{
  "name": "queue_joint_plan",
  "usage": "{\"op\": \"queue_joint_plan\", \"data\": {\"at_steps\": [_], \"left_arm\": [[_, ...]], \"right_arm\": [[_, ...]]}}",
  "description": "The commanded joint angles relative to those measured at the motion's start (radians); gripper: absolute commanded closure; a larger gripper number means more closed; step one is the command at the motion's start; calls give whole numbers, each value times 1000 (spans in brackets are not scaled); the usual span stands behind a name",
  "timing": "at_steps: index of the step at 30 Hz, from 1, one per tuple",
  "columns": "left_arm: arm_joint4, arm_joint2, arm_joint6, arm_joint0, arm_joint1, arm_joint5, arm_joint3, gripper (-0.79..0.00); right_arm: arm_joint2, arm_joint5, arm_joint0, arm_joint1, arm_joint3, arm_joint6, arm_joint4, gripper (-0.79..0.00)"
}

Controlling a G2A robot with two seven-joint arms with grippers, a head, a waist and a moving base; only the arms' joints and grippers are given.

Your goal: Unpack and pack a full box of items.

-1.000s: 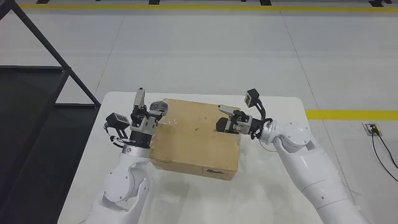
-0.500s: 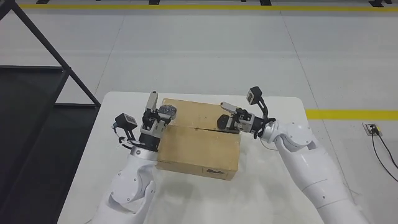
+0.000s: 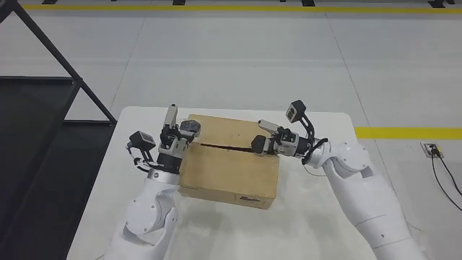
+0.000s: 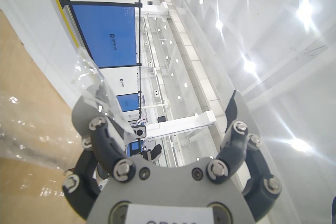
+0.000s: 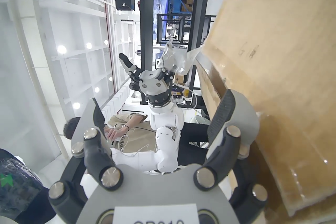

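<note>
A brown cardboard box (image 3: 227,170) lies on the white table (image 3: 310,209). Its top seam (image 3: 227,146) shows as a dark slit between the two flaps. My left gripper (image 3: 180,121) is open at the box's far left corner, and a strip of clear tape (image 4: 105,93) clings to one of its fingers, beside the far flap (image 4: 23,93). My right gripper (image 3: 260,135) is open at the seam's right end, with one finger (image 5: 225,112) against the flap's edge (image 5: 275,78). The right wrist view also shows the left gripper (image 5: 153,78) farther off with crumpled tape (image 5: 173,58) on it.
A black metal frame (image 3: 43,101) stands just left of the table. Bare tabletop lies in front of the box and to its right. The floor beyond the table's far edge is open.
The seam has opened from barely visible to a dark slit. My left gripper moved right onto the box's corner, then back a little. My right gripper barely moved at the seam's right end.
</note>
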Motion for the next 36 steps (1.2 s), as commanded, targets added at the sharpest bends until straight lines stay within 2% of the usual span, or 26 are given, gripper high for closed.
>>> {"op": "queue_joint_plan", "data": {"at_steps": [1,11,29,36], "left_arm": [[1,-1,-1,0,-1,-1,0,-785],[9,0,-12,3,-6,4,-1,-785],[64,21,-56,6,-13,22,2,-785],[106,42,-99,1,-13,58,10,-785]], "right_arm": [[-2,21,-5,2,-4,-12,-19,-785],[-11,73,-21,10,-29,-51,-94,-785],[-11,53,-27,13,-20,-49,-104,-785],[-11,53,-27,13,-20,-49,-104,-785]]}}
